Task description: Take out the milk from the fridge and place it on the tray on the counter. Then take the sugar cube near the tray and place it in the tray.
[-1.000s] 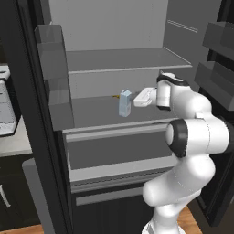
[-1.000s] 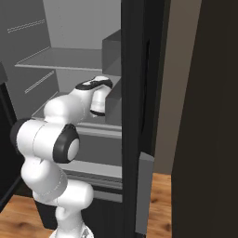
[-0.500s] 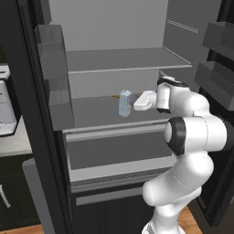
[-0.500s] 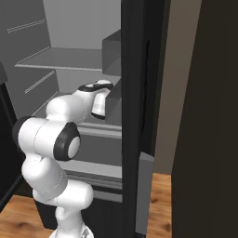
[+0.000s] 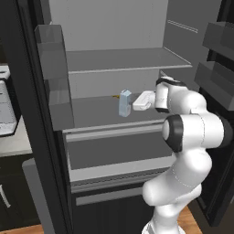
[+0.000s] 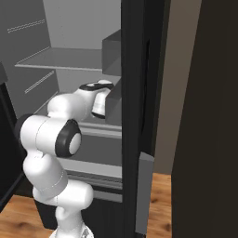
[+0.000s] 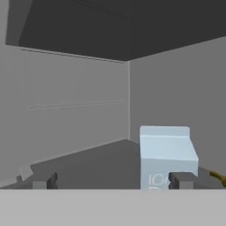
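Note:
The milk (image 5: 124, 103) is a pale blue-and-white carton standing upright on the fridge's middle shelf (image 5: 91, 113). My gripper (image 5: 134, 104) reaches in level from the right, and its tips are just short of the carton's right side. In the hand view the milk (image 7: 167, 156) stands right of centre. The gripper (image 7: 112, 182) is open, and its right fingertip (image 7: 182, 180) overlaps the carton's lower front while the left fingertip (image 7: 44, 182) stands far to the left. Nothing is held. The tray and the sugar cube are out of view.
A small yellow banana (image 7: 219, 177) lies on the shelf just behind the milk (image 5: 114, 96). Translucent door bins (image 5: 55, 77) hang at the left, and another bin (image 6: 114, 100) hides my hand's front. A counter edge (image 5: 13, 141) with a pale appliance sits at far left.
My hand has slid a little leftward and slightly down along the shelf, closing in on the milk. The carton has not moved.

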